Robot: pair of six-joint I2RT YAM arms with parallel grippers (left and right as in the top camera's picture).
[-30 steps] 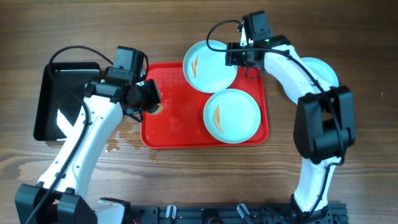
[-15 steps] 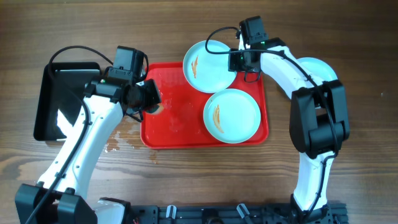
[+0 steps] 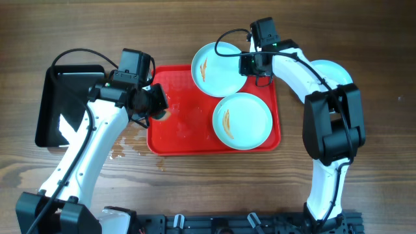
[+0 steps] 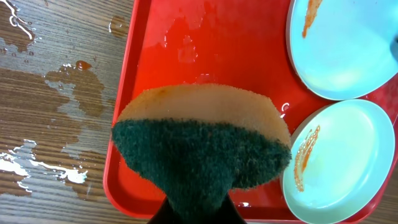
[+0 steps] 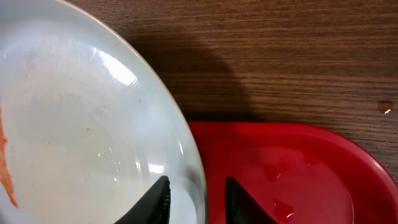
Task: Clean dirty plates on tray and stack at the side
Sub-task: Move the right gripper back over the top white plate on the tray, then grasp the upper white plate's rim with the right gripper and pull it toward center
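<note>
**Plates.** Two smeared plates sit on the red tray [image 3: 182,127]. The first plate [image 3: 218,70] is at the tray's 1 o'clock corner and overhangs the far rim. The second plate [image 3: 242,120] lies toward 4 o'clock, and whether the two touch cannot be settled from above. Each carries an orange-brown streak. A third plate [image 3: 337,70] rests off the tray on the wooden surface [image 3: 390,169] at 3 o'clock, and I judge it to be the start of the side stack. The right arm covers most of it, so its cleanliness cannot be assessed.

**Right tool** [image 5: 202,202]. The fingers are apart and straddle the first plate's rim at its 3 o'clock edge, one over the bowl and one outside. I judge it is placed to pinch the rim and steady or lift the plate for scrubbing. The fingertips run off the bottom of the wrist view, so contact is unconfirmed.

**Left tool** [image 3: 158,104]. It is clamped on a sponge [image 4: 199,143], green scouring layer nearest the tool and tan face outward. It is held over the tray's 9 o'clock edge, apparently clear of the plates until one is secured. The sponge hides the fingers themselves.

**Surroundings.** Puddles [image 3: 127,140] lie on the surface at the tray's 8 o'clock. A black tray [image 3: 65,104] sits at 9 o'clock, and glare obscures its contents.
</note>
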